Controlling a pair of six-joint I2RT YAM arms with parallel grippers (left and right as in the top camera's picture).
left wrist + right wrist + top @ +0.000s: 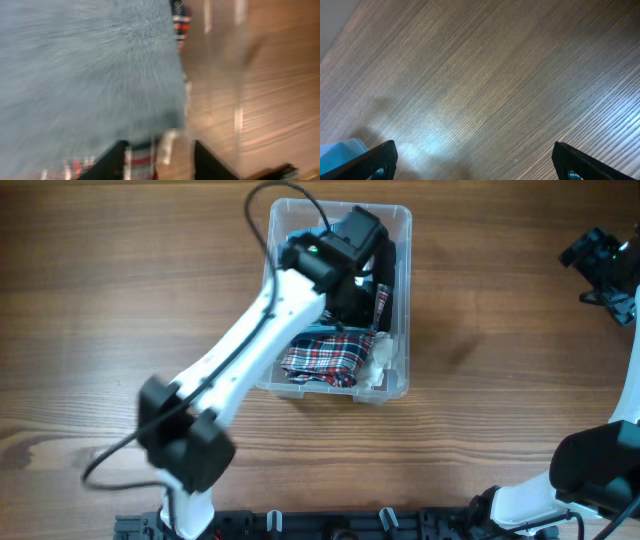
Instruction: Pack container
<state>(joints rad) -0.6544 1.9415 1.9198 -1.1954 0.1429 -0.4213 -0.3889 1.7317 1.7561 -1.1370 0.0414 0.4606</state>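
The clear plastic container [404,300] stands at the table's back middle. A red, white and blue plaid garment [325,358] lies in its near half, with a pale crumpled piece [381,360] beside it. My left gripper [352,292] is above the container's middle. The left wrist view is blurred. It shows blue-grey fabric [85,75] close below, the plaid garment [142,162] at its edge, and the left gripper [160,155] with its fingers apart and nothing between them. My right gripper [602,262] is open and empty above bare wood [475,160].
The left arm [240,350] crosses over the container's left rim from the front left. A black cable [262,210] loops behind the container. Wood table [500,380] lies between the container and the right arm's base [590,470].
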